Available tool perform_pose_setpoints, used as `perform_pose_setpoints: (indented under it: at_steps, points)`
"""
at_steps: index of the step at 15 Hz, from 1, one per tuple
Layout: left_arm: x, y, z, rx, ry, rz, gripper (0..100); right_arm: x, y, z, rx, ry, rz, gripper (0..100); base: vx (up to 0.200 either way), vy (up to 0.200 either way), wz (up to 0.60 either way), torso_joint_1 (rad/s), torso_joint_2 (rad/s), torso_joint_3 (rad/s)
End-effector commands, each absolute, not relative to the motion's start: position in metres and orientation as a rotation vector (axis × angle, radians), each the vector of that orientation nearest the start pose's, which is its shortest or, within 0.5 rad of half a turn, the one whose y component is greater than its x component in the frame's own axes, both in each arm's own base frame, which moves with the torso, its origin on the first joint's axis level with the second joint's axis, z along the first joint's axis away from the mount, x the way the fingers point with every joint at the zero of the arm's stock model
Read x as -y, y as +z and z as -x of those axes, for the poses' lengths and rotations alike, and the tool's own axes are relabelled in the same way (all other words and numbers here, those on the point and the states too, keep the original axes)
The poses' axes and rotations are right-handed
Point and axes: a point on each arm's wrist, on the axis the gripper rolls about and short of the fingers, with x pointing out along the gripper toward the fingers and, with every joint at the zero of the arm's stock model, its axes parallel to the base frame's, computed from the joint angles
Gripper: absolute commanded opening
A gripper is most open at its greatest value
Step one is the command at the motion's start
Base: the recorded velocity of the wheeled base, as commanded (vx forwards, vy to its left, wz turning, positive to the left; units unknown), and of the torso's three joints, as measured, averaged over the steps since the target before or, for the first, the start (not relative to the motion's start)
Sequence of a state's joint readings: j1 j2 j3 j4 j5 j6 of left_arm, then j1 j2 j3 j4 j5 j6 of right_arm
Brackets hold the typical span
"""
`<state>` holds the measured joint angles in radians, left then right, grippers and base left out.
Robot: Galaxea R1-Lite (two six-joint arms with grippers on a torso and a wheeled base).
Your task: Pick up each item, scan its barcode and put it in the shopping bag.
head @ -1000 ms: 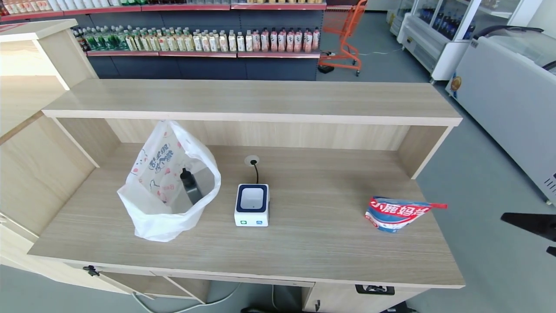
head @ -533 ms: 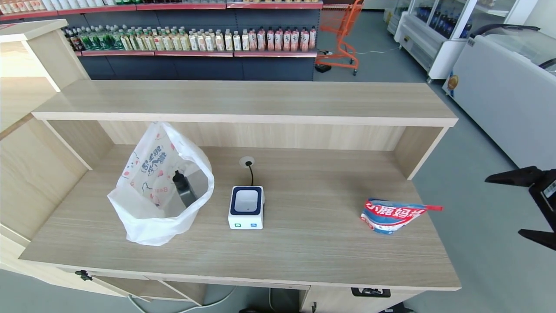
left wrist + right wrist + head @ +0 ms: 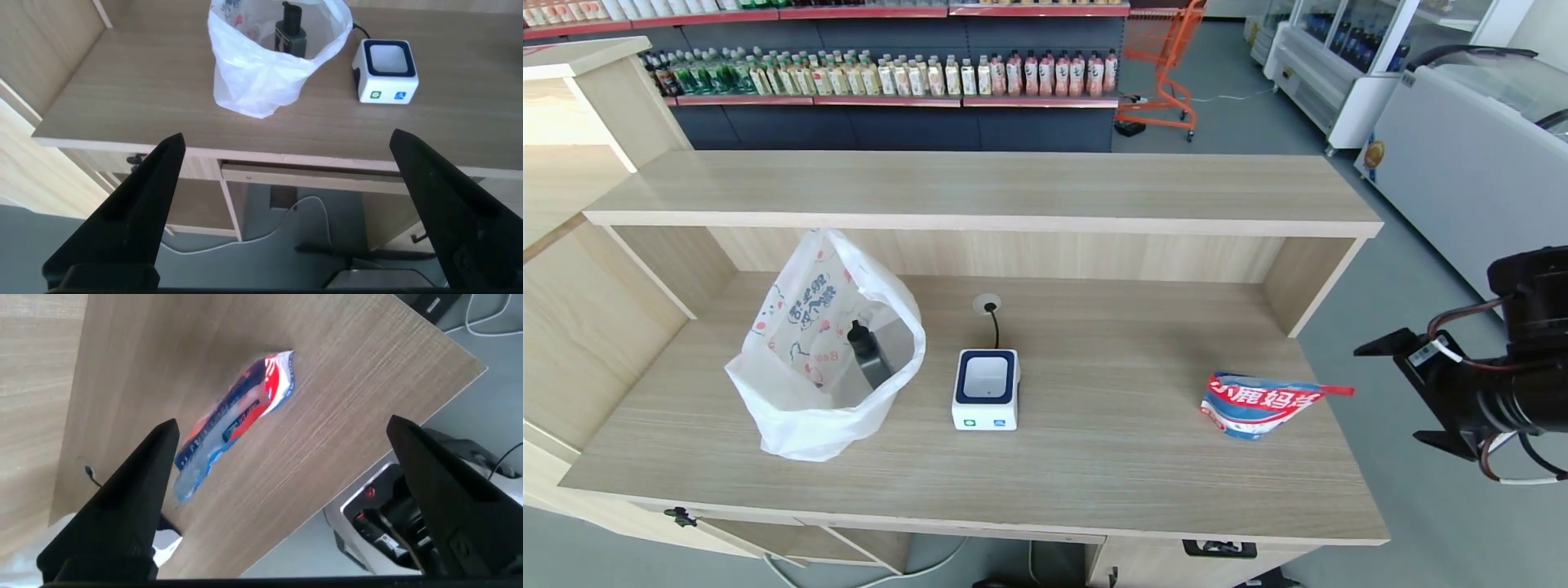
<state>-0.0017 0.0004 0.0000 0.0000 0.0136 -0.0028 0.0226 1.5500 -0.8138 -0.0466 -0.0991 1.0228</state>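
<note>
1 pouch (image 3: 1262,402) lies near right gripper (image 3: 1387,395), apart.

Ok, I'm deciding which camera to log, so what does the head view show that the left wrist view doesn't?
Head view, not the left wrist: the pouch on the counter's right side, the open right gripper beyond the counter's right end, drink shelves behind. Left wrist view, not the head: the open left gripper, short of the counter's front edge. Both: the shopping bag with a dark bottle inside, the scanner, the counter.
</note>
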Motion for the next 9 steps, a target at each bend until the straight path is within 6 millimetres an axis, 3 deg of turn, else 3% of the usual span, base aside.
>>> perform_pose_setpoints:
  at_steps: [1, 3, 9]
  points:
    - [0.000, 0.075, 0.023, 0.000, 0.012, 0.003, 100, -0.004, 0.140, -0.283, -0.653, -0.461, -0.923, 100, 0.000, 0.000, 0.00, 0.000, 0.00, 0.000]
    - [0.000, 0.075, 0.023, 0.000, 0.012, 0.003, 100, -0.006, 0.125, -0.300, -0.685, -0.471, -0.915, 100, 0.000, 0.000, 0.00, 0.000, 0.00, 0.000]
    - [0.000, 0.075, 0.023, 0.000, 0.012, 0.003, 100, -0.014, 0.109, -0.347, -0.696, -0.441, -0.889, 100, 0.000, 0.000, 0.00, 0.000, 0.00, 0.000]
